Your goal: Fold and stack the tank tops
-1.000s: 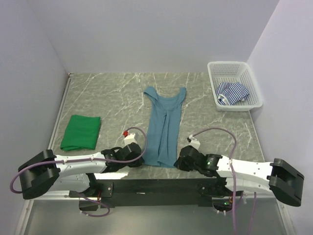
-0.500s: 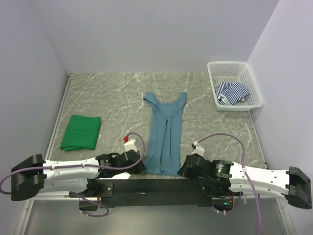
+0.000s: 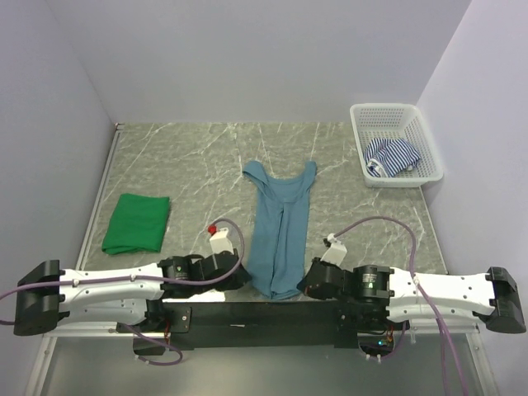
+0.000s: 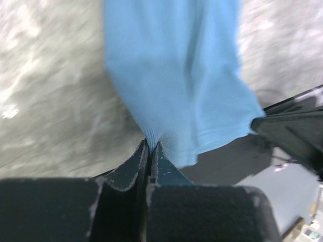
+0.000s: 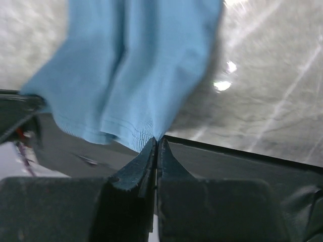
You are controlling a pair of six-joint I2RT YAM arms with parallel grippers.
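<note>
The dusty teal-blue tank top [image 3: 280, 227] lies lengthwise down the middle of the table, straps far, its hem held up at the near edge. My left gripper [image 3: 246, 279] is shut on the hem's left corner [image 4: 151, 138]. My right gripper [image 3: 302, 285] is shut on the hem's right corner [image 5: 154, 133]. The bright green tank top [image 3: 138, 223] lies folded at the left. The navy-and-white striped tank top [image 3: 391, 156] is crumpled in the white basket [image 3: 396, 113].
The basket stands at the far right by the right wall. A black bar [image 3: 264, 313] runs along the near table edge just past the hem. Walls close in the left, far and right sides.
Both grippers have pulled the teal-blue top toward the near edge; its hem is now lifted just short of the black bar. Both arms have drawn back and risen.
</note>
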